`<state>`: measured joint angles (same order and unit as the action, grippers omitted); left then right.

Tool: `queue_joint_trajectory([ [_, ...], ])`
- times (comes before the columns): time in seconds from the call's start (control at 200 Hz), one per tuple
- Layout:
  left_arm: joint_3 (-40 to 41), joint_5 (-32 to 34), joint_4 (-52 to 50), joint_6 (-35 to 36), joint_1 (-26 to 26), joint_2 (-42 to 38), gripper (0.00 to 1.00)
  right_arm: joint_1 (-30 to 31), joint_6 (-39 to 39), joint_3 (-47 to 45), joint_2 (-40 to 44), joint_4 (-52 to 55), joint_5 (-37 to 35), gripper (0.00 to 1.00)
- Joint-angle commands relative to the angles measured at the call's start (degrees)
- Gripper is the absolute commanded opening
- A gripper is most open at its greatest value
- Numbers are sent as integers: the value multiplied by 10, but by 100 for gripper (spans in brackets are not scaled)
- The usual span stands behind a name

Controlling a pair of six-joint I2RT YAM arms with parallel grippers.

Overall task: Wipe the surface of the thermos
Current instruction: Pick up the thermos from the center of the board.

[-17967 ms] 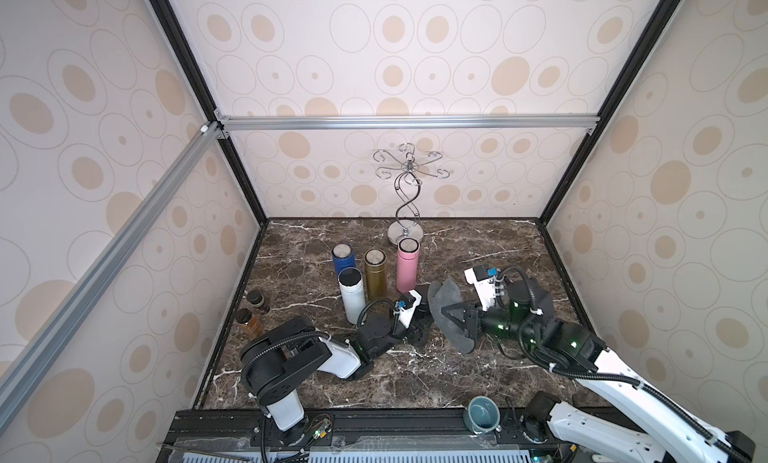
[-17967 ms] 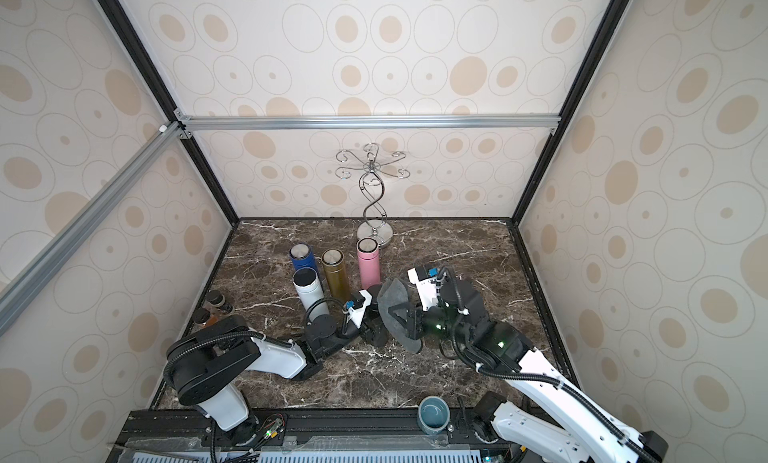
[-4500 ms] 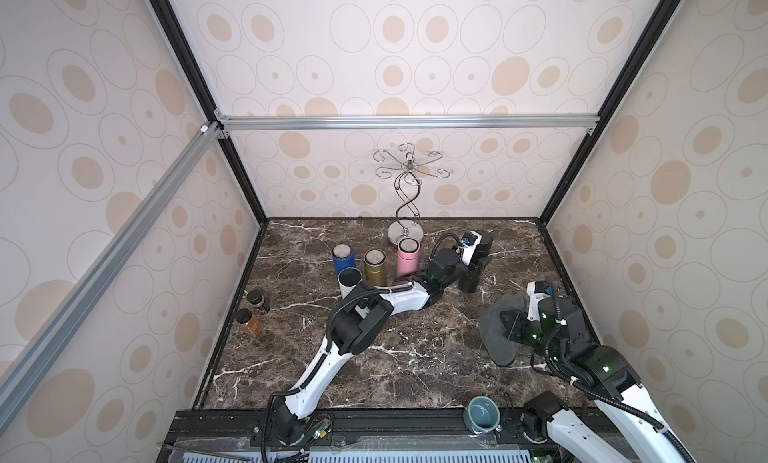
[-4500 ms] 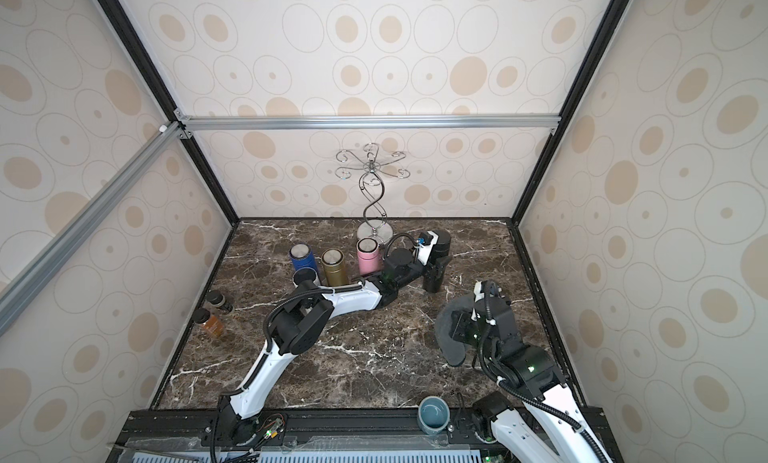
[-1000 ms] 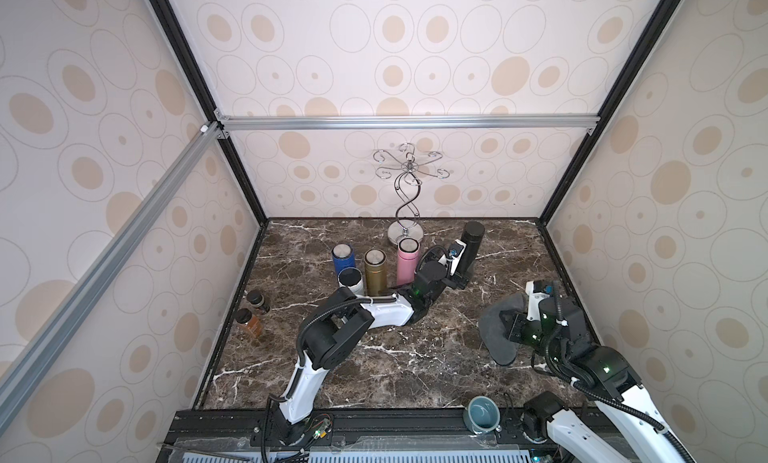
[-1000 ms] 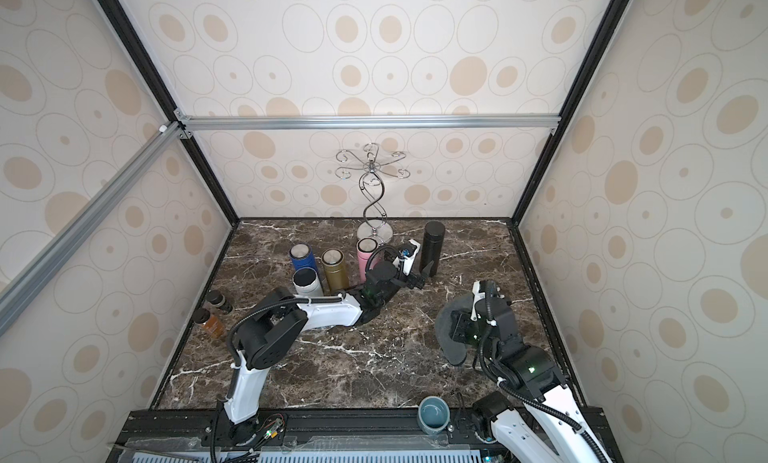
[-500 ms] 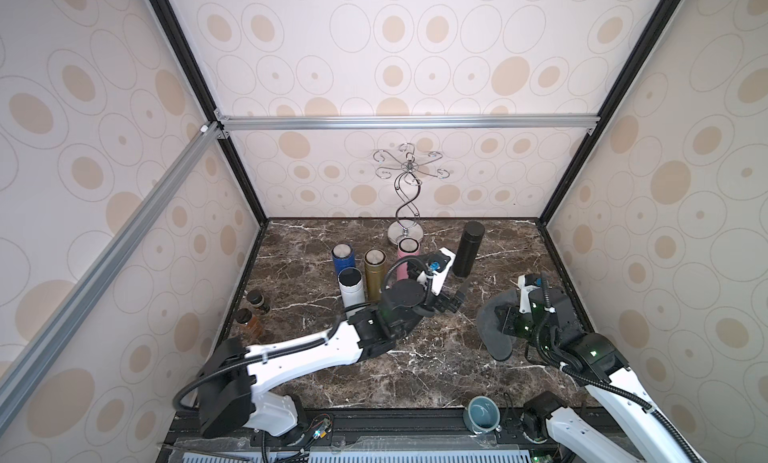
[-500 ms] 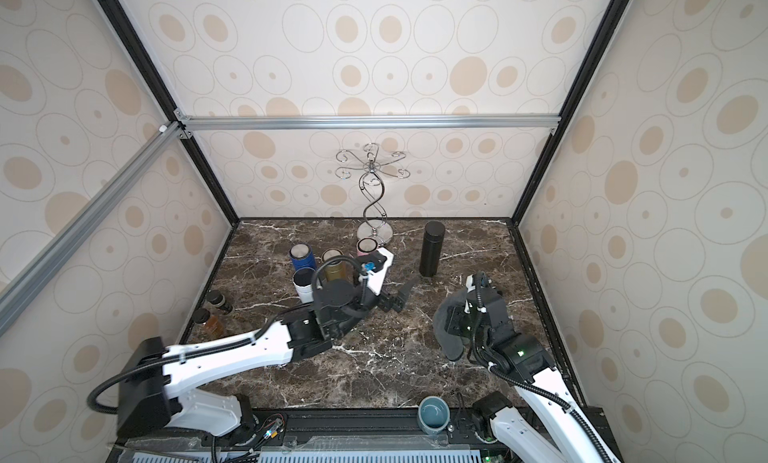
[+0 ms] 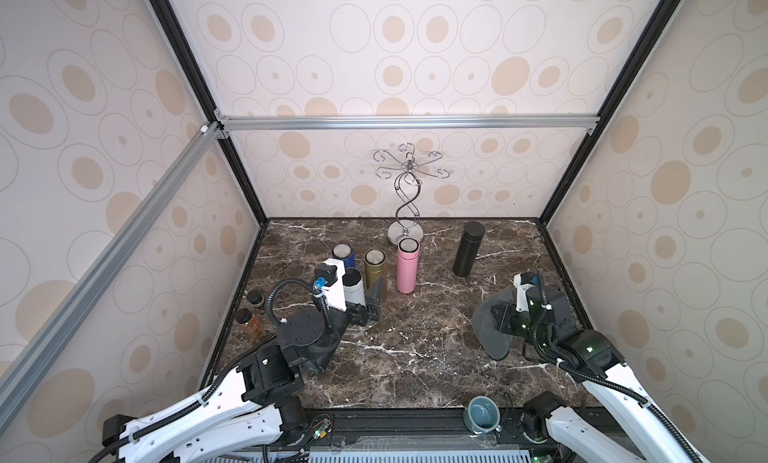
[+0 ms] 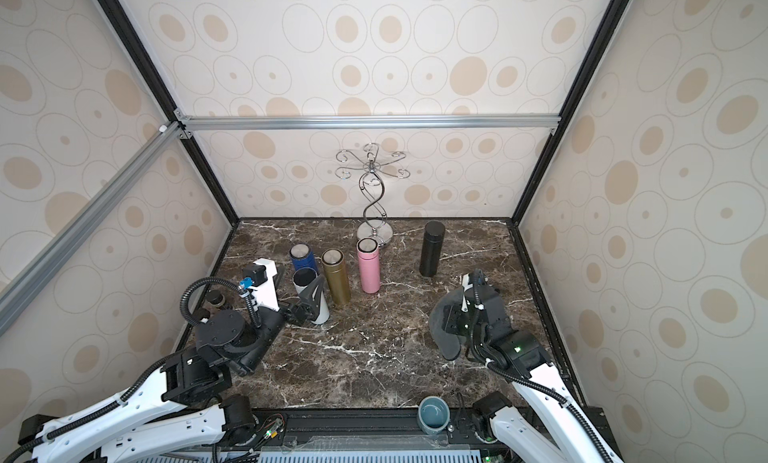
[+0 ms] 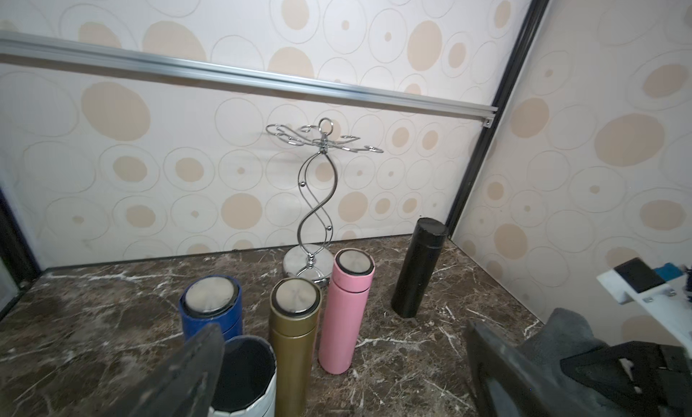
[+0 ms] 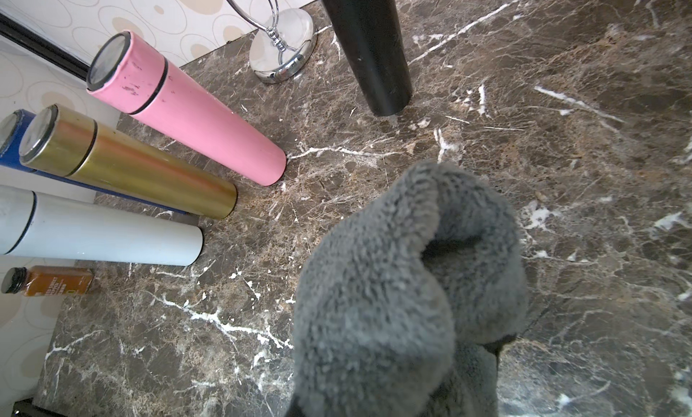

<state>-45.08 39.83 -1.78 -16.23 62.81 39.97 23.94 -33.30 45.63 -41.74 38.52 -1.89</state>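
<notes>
The black thermos [image 9: 468, 249] [image 10: 432, 249] stands upright and alone at the back right of the marble table; nothing touches it. A grey cloth [image 9: 488, 336] [image 12: 393, 302] hangs from my right gripper [image 9: 500, 319], which is shut on it at the front right, short of the thermos; the cloth hides the fingertips. My left gripper [image 9: 365, 305] [image 11: 337, 377] is open and holds nothing, at the front left by the white thermos [image 9: 353, 288]. In the left wrist view the black thermos [image 11: 421, 273] shows far ahead.
Blue [image 9: 344, 255], gold [image 9: 375, 269] and pink [image 9: 407, 265] thermoses stand in a row left of centre. A chrome hook stand [image 9: 405, 199] is at the back. Two small brown bottles [image 9: 249, 319] sit by the left wall, a teal cup [image 9: 483, 413] at the front edge.
My left arm has pulled back from beside the black thermos to the front left, its gripper open throughout. The right arm with the cloth has moved to the right and down, and its gripper has turned.
</notes>
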Motion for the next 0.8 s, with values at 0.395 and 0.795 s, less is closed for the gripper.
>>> queue_joint_trajectory([
  [0.395, 200, 59, 38, -31, 2, -110, 100, 0, 1, 6, -60, -56, 49, 0],
  [0.795, 269, 19, 198, 21, -48, -19, 100, 0, -4, -2, -76, -76, 57, 0],
])
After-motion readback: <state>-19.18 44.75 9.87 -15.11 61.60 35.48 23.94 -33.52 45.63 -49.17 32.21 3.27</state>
